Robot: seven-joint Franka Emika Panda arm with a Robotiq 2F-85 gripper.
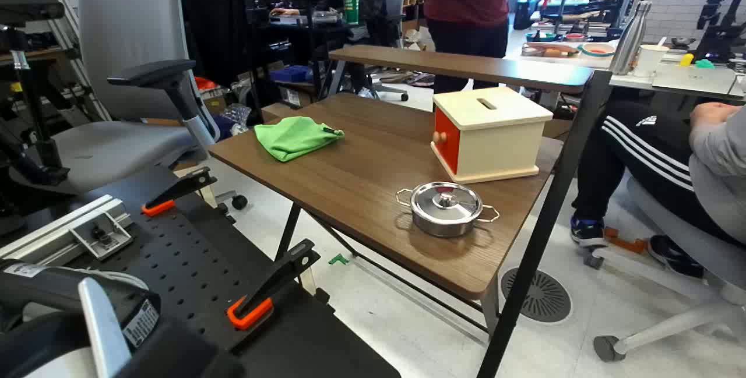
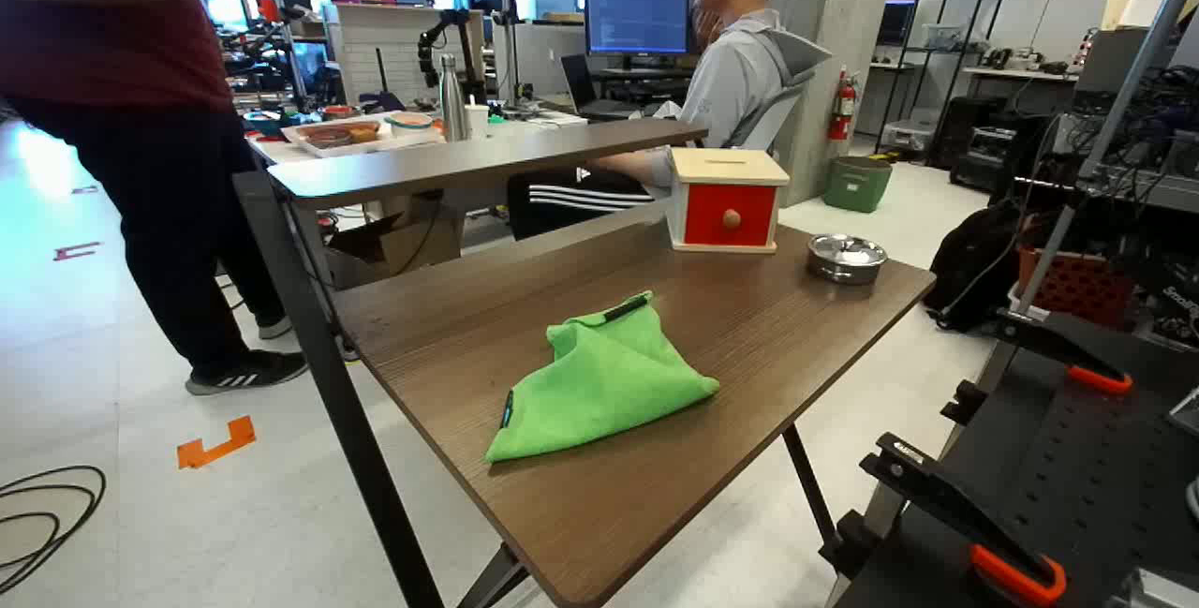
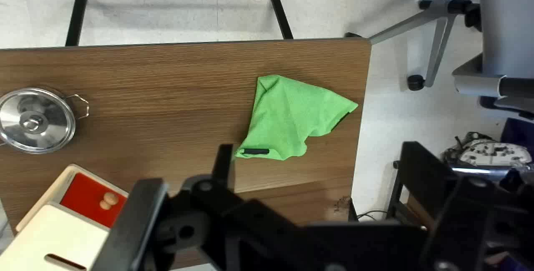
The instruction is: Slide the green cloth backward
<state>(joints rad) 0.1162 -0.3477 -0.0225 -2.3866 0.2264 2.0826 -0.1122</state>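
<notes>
A crumpled green cloth with dark tags lies on the brown wooden table. It shows in both exterior views [image 1: 296, 138] [image 2: 604, 385] and in the wrist view [image 3: 292, 116]. In the wrist view it lies near the table's short edge, with bare wood around it. My gripper [image 3: 319, 154] shows only in the wrist view. Its two black fingers are spread wide apart with nothing between them. It is above the table and apart from the cloth; the left fingertip appears close to the cloth's tagged corner only in the picture. The exact height cannot be told.
A wooden box with a red front [image 1: 492, 133] [image 2: 729, 200] and a lidded steel pot [image 1: 446, 209] [image 2: 846, 258] stand at the table's other end. A raised shelf [image 1: 466, 66] runs along one long side. A black bench [image 1: 192, 267] with clamps stands alongside.
</notes>
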